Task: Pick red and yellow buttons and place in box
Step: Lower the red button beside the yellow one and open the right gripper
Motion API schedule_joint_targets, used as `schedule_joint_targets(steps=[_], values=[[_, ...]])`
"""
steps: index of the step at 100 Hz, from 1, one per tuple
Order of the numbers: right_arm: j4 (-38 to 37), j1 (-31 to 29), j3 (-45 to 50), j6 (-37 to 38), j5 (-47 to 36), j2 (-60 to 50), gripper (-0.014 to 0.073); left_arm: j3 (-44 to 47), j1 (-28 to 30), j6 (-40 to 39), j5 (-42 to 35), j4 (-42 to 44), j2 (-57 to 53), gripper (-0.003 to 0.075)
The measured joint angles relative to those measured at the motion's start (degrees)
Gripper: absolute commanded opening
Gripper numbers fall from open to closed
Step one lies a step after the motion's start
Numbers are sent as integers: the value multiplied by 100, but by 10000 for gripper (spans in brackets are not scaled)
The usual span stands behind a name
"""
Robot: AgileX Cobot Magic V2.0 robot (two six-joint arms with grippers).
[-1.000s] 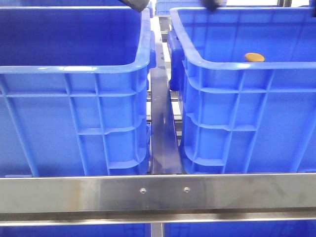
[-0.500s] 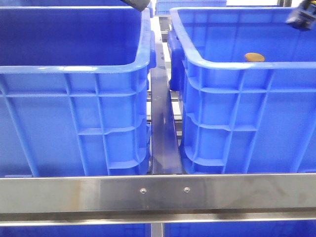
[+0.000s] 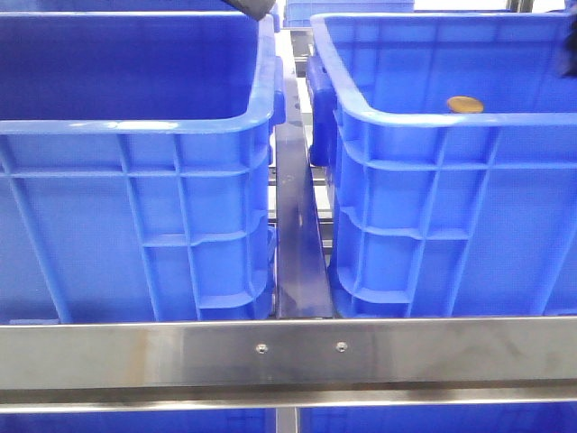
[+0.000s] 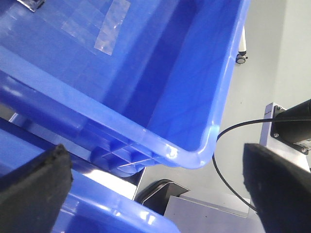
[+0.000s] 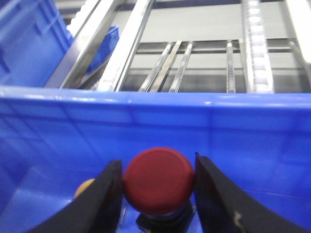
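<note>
Red button: dark red (image 5: 159,180), round and domed with a smooth matt top, sitting on a darker base that showed only partly; it was pinched between the two black fingers (image 5: 109,194) of the right gripper (image 5: 158,187), above the inside of the right-hand crate.
Yellow button: orange-yellow cap (image 3: 464,105), small and round, lying inside the right-hand crate, seen just over the near rim in the front view; in the right wrist view a sliver of it (image 5: 85,187) peeked out beside one finger.
Box: deep blue plastic crate (image 3: 433,225) with ribbed outer walls and a thick rolled rim, standing on the right, just beside a matching blue crate (image 3: 135,207) on the left, a metal rail (image 3: 297,244) between them.
Right arm: only a dark blur at the right edge of the front view; its gripper pointed toward the crate's far inner wall (image 5: 218,131), fingers pressed against both sides of the red button.
Left arm: a dark tip at the top edge of the front view; its gripper (image 4: 160,194) was spread wide, holding nothing, over a corner of a blue crate rim (image 4: 194,155).
</note>
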Motion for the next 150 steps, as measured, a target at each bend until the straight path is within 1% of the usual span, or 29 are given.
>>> schedule_joint_targets(steps=[13, 42, 65, 82, 85, 92, 104, 114, 131, 150], values=[[160, 43, -246, -233, -61, 497, 255, 0, 0, 0, 0, 0, 0, 670], [275, 43, -619, -439, -138, 1400, 255, 0, 0, 0, 0, 0, 0, 670], [412, 43, -707, -459, -138, 1758, 255, 0, 0, 0, 0, 0, 0, 670], [505, 43, -728, -459, -117, 1804, 263, 0, 0, 0, -10, 0, 0, 670], [505, 43, -728, -459, -117, 1804, 279, 0, 0, 0, -10, 0, 0, 670], [505, 43, -728, -459, -117, 1804, 350, 0, 0, 0, -10, 0, 0, 670], [508, 43, -728, -459, -112, 1826, 510, 0, 0, 0, -10, 0, 0, 670], [508, 43, -728, -464, -112, 1826, 583, 0, 0, 0, -10, 0, 0, 670], [508, 43, -728, -464, -123, 1760, 579, 0, 0, 0, -10, -14, 0, 670], [508, 33, -678, -464, -123, 1367, 579, 0, 0, 0, -10, -18, 0, 670]])
